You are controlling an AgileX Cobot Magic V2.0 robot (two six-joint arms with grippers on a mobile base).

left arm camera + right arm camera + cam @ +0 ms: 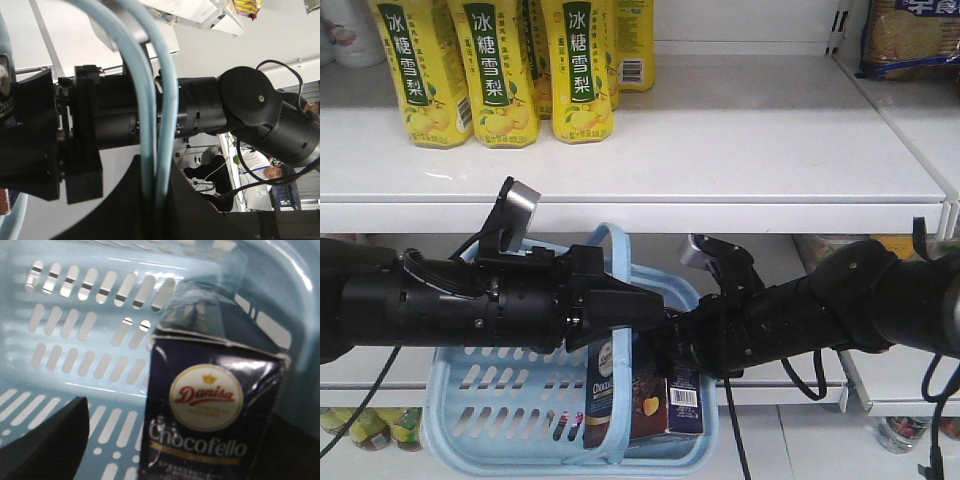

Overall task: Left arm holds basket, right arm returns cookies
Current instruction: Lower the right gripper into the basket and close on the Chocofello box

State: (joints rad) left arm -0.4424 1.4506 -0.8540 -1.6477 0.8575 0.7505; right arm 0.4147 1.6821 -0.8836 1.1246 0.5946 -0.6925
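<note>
The light blue basket (455, 395) hangs in front of the shelves by its hoop handle (616, 238). My left gripper (625, 312) is shut on that handle; in the left wrist view the two blue handle strands (159, 125) run down between the closed jaws of the left gripper (156, 197). The cookies (608, 398) stand upright inside the basket, a dark navy box with an oval logo (206, 396). My right gripper (665, 350) reaches down into the basket and is open (180, 440). Its left finger (47, 440) stands well apart from the box, which sits close to the right finger (297, 450).
Yellow drink cartons (500, 70) stand on the white shelf (720, 150) above the basket, whose front edge (640, 215) lies just over both arms. A biscuit pack (910, 40) is at the upper right. Jars (365, 430) sit low on the left.
</note>
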